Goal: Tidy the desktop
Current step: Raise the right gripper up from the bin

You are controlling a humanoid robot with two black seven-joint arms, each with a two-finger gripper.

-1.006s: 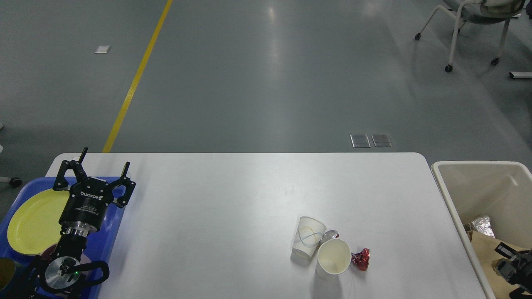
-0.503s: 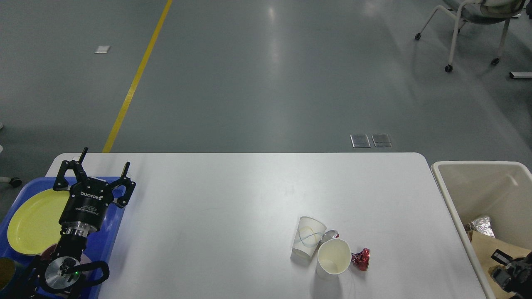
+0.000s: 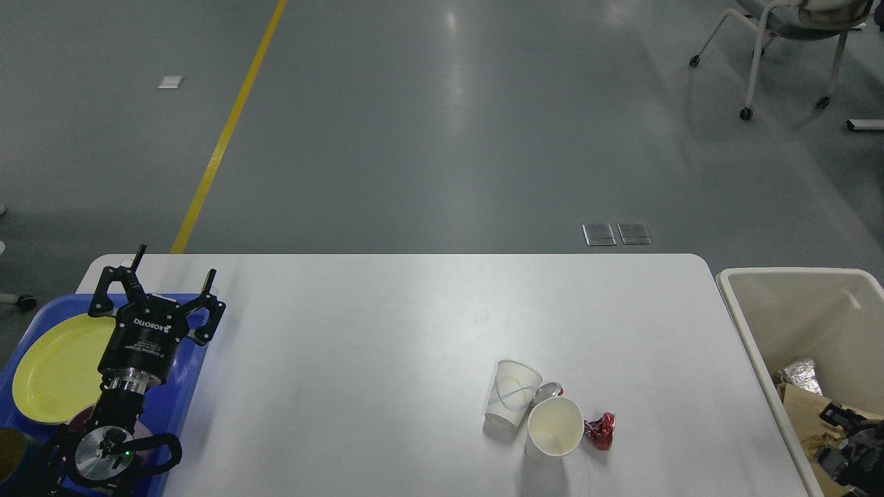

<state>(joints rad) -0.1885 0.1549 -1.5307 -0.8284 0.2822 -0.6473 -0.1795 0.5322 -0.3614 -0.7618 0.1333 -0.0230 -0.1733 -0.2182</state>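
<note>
The desktop [image 3: 387, 331] is a large white tabletop with rounded corners. Near its front right are two paper cups, a patterned one [image 3: 510, 395] lying on its side and a plain white one [image 3: 552, 429] standing, touching each other. A silver wrapper [image 3: 549, 391] lies between them and a crumpled red wrapper [image 3: 599, 431] lies to the right of the white cup. My left gripper [image 3: 173, 271] is open and empty above the blue tray [image 3: 181, 397] at the left edge. My right gripper [image 3: 846, 442] is only partly in view, dark, over the beige bin at the lower right; its fingers cannot be told apart.
A yellow plate [image 3: 59, 369] lies on the blue tray. The beige bin [image 3: 766, 331] beside the table's right edge holds crumpled foil [image 3: 795, 375] and brown paper [image 3: 804, 411]. A wheeled chair [image 3: 787, 41] stands on the grey floor far right. A yellow line [image 3: 228, 128] crosses the floor.
My right gripper has shifted slightly in the bin at the lower right corner. The left arm and the things on the table have not moved.
</note>
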